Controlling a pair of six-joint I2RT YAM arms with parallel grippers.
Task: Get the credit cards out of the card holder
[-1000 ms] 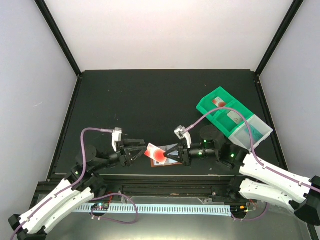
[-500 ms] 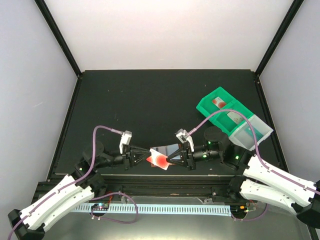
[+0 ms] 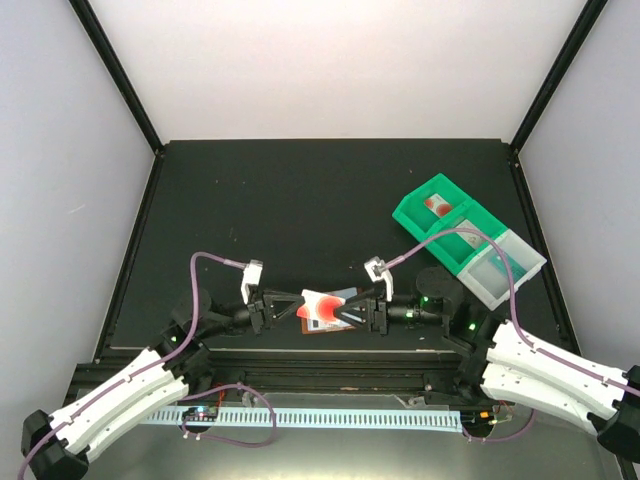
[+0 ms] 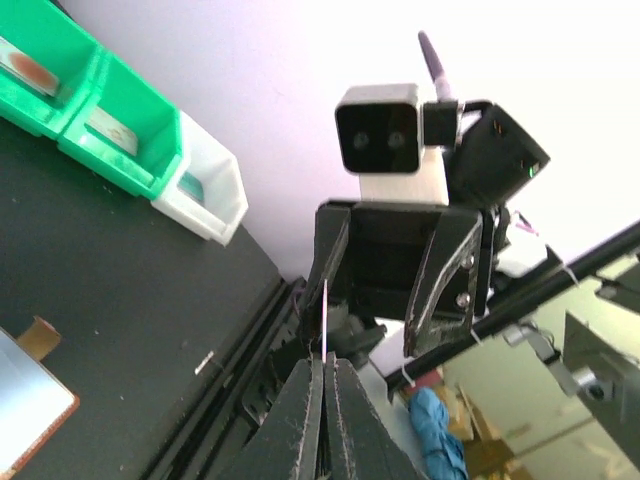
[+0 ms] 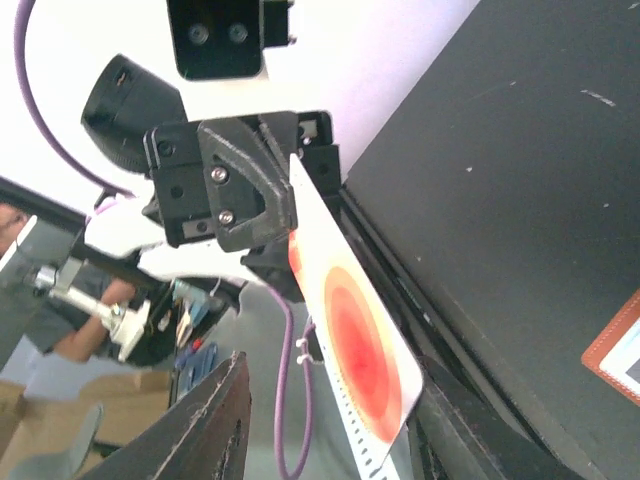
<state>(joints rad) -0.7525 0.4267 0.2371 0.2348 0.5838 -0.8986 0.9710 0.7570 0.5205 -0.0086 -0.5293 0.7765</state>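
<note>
A white credit card with a round red blot [image 3: 322,307] hangs in the air between the two grippers, near the table's front edge. My left gripper [image 3: 298,305] is shut on the card's left end; in the left wrist view the card [image 4: 325,315] shows edge-on, sticking out of the pinched fingertips [image 4: 325,358]. My right gripper [image 3: 346,311] stands open around the card's other end. In the right wrist view the card [image 5: 355,340] lies close to the right-hand finger [image 5: 450,430], far from the other. The brown card holder [image 3: 313,329] lies flat on the table beneath, pale lining up [image 4: 25,400].
A green compartmented tray [image 3: 440,215] sits at the back right with a card in each of two bins, and a clear white bin [image 3: 500,265] adjoins it. The table's front rail runs just below both grippers.
The left gripper has moved in and shut on the card's left end. The right gripper, which held the card shut, has opened. The card has shifted slightly.
</note>
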